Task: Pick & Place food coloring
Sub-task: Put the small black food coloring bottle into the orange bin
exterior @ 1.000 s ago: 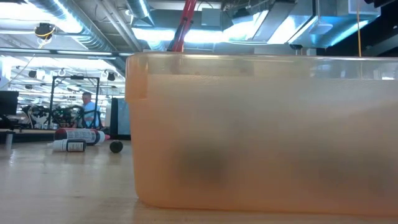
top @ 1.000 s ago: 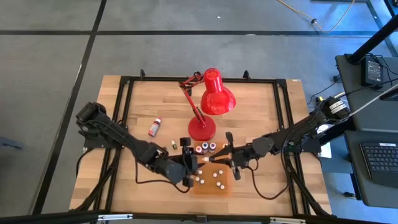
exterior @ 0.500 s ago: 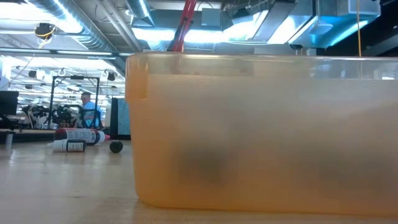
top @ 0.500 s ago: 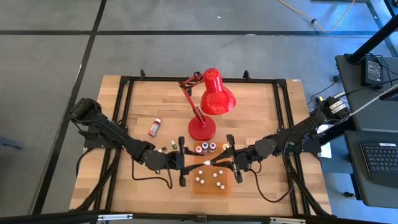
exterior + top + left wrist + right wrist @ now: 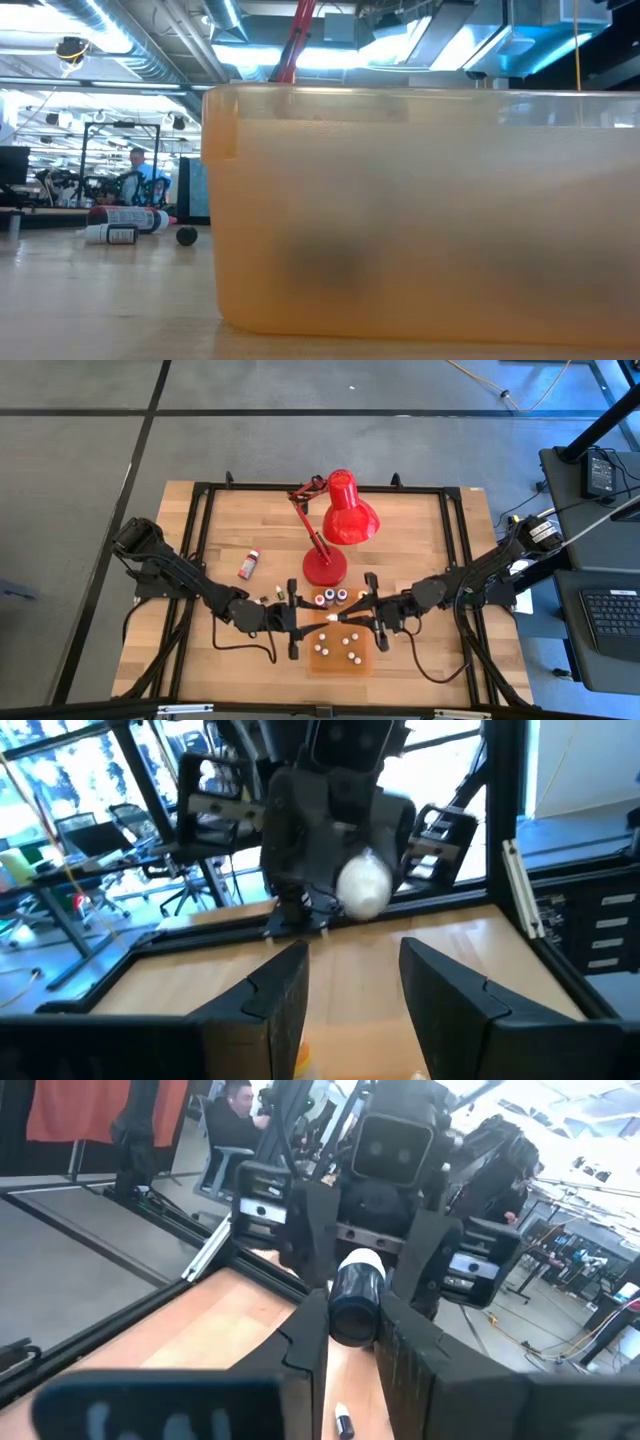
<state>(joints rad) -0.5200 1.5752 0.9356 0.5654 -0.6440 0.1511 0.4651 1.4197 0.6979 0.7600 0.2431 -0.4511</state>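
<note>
Two claws meet nose to nose above the orange tray [image 5: 340, 652] on the desk [image 5: 400, 530]: the right claw [image 5: 352, 1342] pinches a dark food coloring bottle [image 5: 355, 1292], the left claw [image 5: 352, 982] stands half open. A misaligned handover could drop the bottle outside the tray.

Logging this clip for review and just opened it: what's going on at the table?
Two robot arms meet nose to nose over the near middle of the table, above the back part of an orange tray that already holds several small food coloring bottles. The right gripper is shut on a dark bottle with a white cap, holding it out toward the left gripper, whose fingers are open around nothing. A few bottles wait by the red lamp, and one lies apart.
</note>
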